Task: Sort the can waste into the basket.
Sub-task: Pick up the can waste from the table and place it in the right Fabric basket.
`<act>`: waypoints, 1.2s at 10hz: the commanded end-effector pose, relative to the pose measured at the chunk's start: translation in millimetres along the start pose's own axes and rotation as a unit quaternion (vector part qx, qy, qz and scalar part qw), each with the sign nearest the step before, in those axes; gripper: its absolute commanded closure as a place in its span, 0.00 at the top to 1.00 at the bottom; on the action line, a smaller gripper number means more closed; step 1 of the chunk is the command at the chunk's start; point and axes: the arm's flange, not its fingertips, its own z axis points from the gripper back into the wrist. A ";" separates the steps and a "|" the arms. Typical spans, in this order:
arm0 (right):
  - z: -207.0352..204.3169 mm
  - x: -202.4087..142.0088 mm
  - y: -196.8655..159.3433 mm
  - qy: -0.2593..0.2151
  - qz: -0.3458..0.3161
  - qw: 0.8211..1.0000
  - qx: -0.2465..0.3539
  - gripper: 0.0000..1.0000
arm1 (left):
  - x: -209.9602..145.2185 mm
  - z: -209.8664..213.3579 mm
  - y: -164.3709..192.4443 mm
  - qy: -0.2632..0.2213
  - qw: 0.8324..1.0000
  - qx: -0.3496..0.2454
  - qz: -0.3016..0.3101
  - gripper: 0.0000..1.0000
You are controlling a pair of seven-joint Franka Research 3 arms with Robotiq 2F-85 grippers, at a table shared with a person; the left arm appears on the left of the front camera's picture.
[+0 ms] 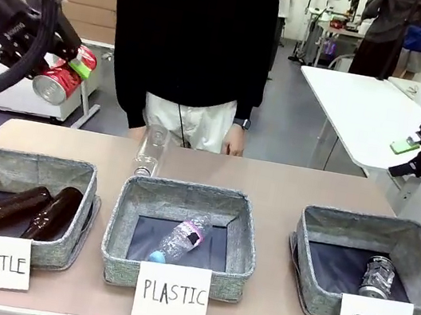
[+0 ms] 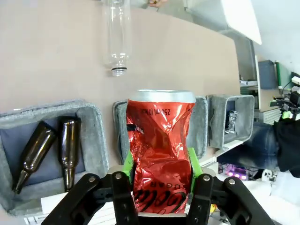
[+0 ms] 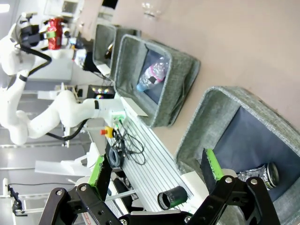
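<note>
Red can (image 2: 161,136) in the left hand's (image 2: 161,163) grip

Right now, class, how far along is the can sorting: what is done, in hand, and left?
Done: the dark and silver can lies in the CAN basket. In hand: the left jaws grip the crushed red can, high at the left. Left: carry it across to that basket and release it.

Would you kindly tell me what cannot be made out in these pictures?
Red can: left wrist view, lower print hidden by the jaws of the left gripper.
Dark can: front view, print too small to read.
Clear bottle: left wrist view, base cut off by the top edge.
</note>
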 end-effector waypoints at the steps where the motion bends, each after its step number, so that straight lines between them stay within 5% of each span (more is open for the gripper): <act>1: -0.2 0.5 3.8 -0.004 -0.010 1.000 -0.006 1.00 | 26.0 -3.9 -2.7 0.005 1.000 -0.002 0.007 0.00; 2: -0.2 0.5 3.8 -0.004 -0.010 1.000 -0.006 1.00 | 26.0 -3.9 -2.7 0.005 1.000 -0.002 0.007 0.00; 3: -0.3 0.1 -0.1 0.000 0.000 1.000 0.000 1.00 | 10.5 -4.5 0.0 0.004 1.000 -0.001 0.002 0.48; 4: 10.5 -7.9 7.6 -0.006 -0.001 1.000 -0.007 1.00 | 19.0 -58.7 -32.7 0.050 0.992 -0.079 -0.081 0.48; 5: 34.7 -31.2 4.4 -0.039 -0.017 0.999 -0.025 1.00 | 16.5 -110.6 -83.4 0.083 0.980 -0.095 -0.152 0.48; 8: 125.9 -160.2 -48.8 -0.178 -0.157 0.969 -0.063 1.00 | -36.5 -219.9 -256.5 0.131 0.895 -0.204 -0.374 0.48; 10: 145.1 -241.8 -74.8 -0.226 -0.206 0.952 -0.031 1.00 | -75.8 -282.0 -333.5 0.183 0.840 -0.239 -0.451 0.48; 12: 151.7 -293.9 -95.8 -0.288 -0.225 0.931 -0.004 1.00 | -130.4 -344.2 -370.8 0.205 0.809 -0.251 -0.490 0.48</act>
